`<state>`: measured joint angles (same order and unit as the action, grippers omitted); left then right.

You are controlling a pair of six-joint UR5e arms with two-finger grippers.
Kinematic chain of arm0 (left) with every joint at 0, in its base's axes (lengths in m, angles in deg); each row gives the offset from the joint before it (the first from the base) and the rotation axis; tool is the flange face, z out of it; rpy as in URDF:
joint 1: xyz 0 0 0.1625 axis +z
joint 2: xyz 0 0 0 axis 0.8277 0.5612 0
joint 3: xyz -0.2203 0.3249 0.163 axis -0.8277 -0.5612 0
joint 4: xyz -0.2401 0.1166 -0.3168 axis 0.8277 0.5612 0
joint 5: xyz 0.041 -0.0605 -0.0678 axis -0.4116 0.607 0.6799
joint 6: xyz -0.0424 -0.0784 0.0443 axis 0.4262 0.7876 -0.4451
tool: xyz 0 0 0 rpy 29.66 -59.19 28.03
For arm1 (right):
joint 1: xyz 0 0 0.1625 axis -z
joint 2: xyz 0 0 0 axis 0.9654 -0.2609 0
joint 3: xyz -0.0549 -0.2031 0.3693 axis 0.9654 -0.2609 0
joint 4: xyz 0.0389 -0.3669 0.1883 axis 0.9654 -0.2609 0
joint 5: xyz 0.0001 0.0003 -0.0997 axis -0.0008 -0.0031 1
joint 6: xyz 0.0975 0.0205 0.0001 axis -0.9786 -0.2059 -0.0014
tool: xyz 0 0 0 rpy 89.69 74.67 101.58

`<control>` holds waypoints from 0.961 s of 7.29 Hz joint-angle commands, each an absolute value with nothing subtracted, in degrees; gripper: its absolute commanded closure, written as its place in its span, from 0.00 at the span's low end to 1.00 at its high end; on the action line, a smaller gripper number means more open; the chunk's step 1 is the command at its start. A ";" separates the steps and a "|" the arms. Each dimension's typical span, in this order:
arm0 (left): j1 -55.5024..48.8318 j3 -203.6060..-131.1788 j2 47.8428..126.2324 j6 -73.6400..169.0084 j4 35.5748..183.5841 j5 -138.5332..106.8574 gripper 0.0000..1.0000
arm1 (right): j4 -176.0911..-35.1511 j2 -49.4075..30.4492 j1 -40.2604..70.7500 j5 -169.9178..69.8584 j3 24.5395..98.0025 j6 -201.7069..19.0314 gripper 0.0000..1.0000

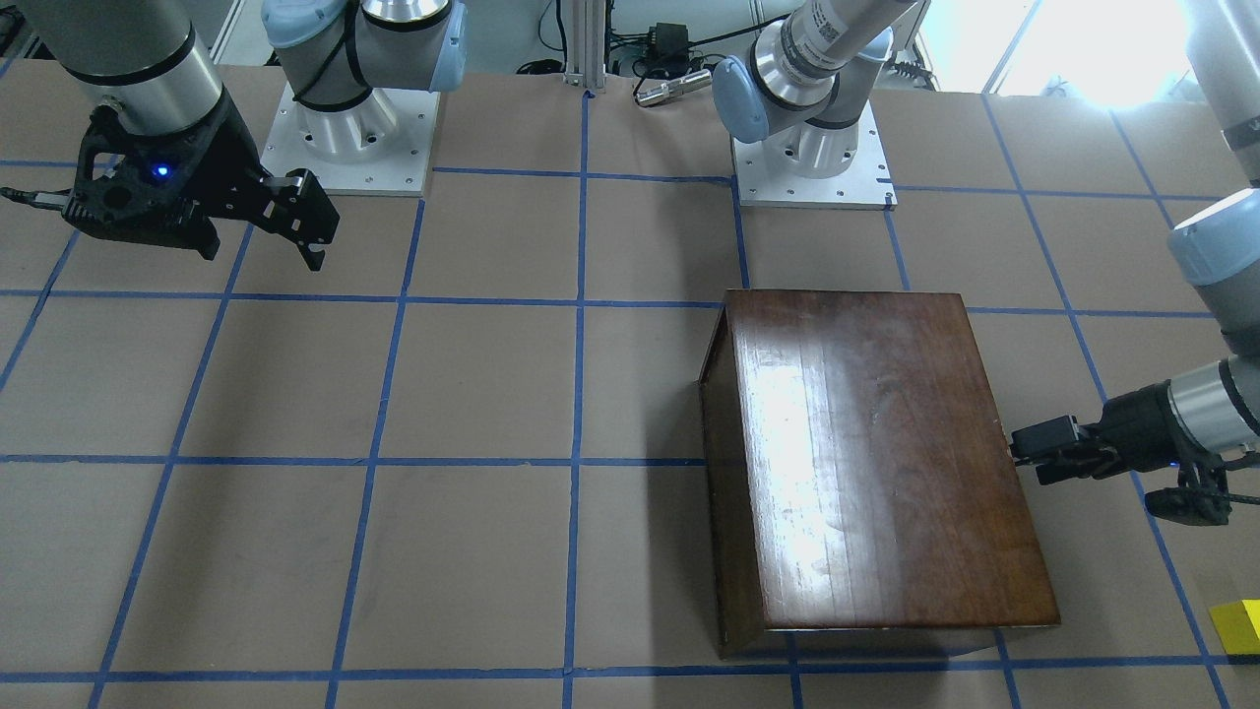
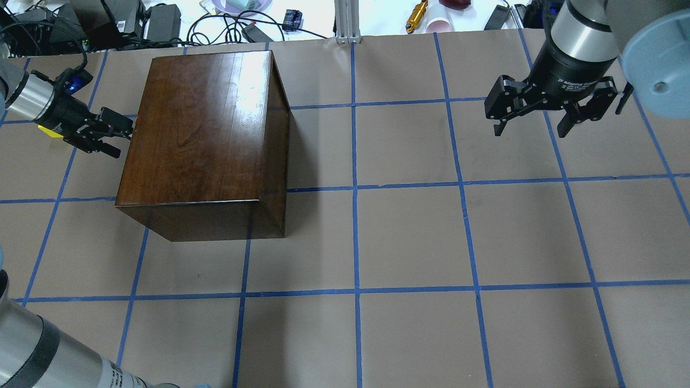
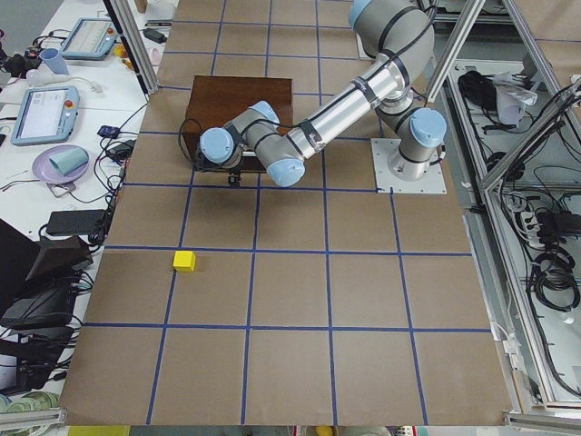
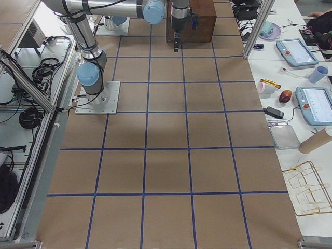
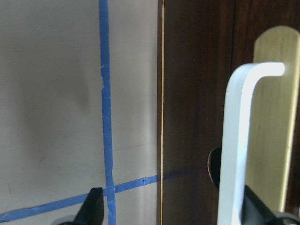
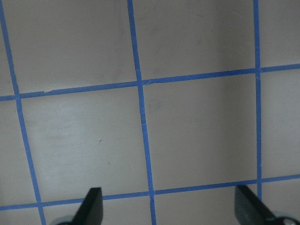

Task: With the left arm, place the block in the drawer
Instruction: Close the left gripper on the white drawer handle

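In the front-facing view, my left gripper enters from the right edge. Its fingers are parted and empty, the tips just beside the right side of the dark cabinet. The block lies on the table at the lower right edge, well apart from the cabinet. My right gripper hangs at upper left, spread and holding nothing.

In the overhead view, the left gripper is at upper left against the cabinet's left side. A sliver of the yellow block shows at my wrist's lower edge.

In the left side view, the block sits alone at lower left, far from the cabinet at the top.

In the right side view, the right gripper points down in front of the cabinet, top centre.

In the left wrist view, the drawer is shut, its dark front filling the right half. A pale handle on a brass plate stands between my spread fingertips, close to the right one. I cannot tell whether it touches.

In the right wrist view, the fingertips are wide apart over table and blue tape lines.
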<state>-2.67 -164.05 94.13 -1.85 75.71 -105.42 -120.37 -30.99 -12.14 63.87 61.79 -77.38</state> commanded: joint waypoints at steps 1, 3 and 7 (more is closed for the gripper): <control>-3.02 -163.96 94.16 -2.03 75.65 -106.01 0.09 | -120.37 -30.99 -12.14 63.87 61.79 -77.39 0.00; -2.94 -163.61 94.08 -2.29 75.65 -106.45 0.23 | -120.37 -30.99 -12.14 63.96 61.79 -77.39 0.00; -2.68 -162.21 93.81 -2.73 75.57 -110.04 0.25 | -120.37 -30.99 -12.14 63.87 61.79 -77.39 0.00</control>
<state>-2.84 -162.77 93.86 -2.53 75.58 -108.79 -120.37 -30.99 -12.14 63.87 61.79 -77.38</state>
